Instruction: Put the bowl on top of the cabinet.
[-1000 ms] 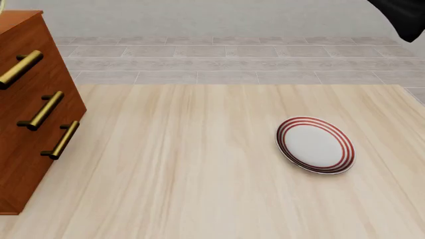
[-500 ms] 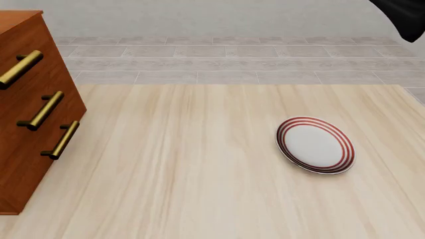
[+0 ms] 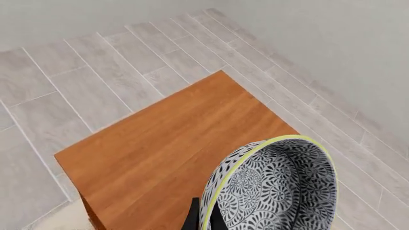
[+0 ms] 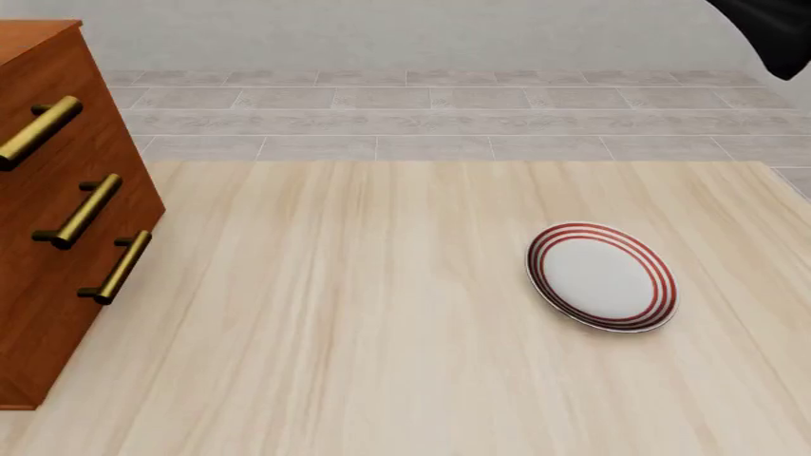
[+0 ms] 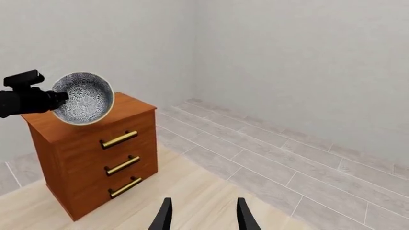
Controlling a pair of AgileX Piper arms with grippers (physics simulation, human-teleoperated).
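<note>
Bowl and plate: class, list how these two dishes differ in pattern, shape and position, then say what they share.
Pattern: the bowl carries dense black-and-white florals with a yellowish rim; the plate is plain white with red rings.
Shape: the bowl is deep, the plate shallow.
Position: the bowl is held tilted on edge above the cabinet by the left pincer; the plate lies flat on the table.
Both are round.

Sim room: tiled floor [image 5: 268,163], blank walls [image 5: 307,62]
</note>
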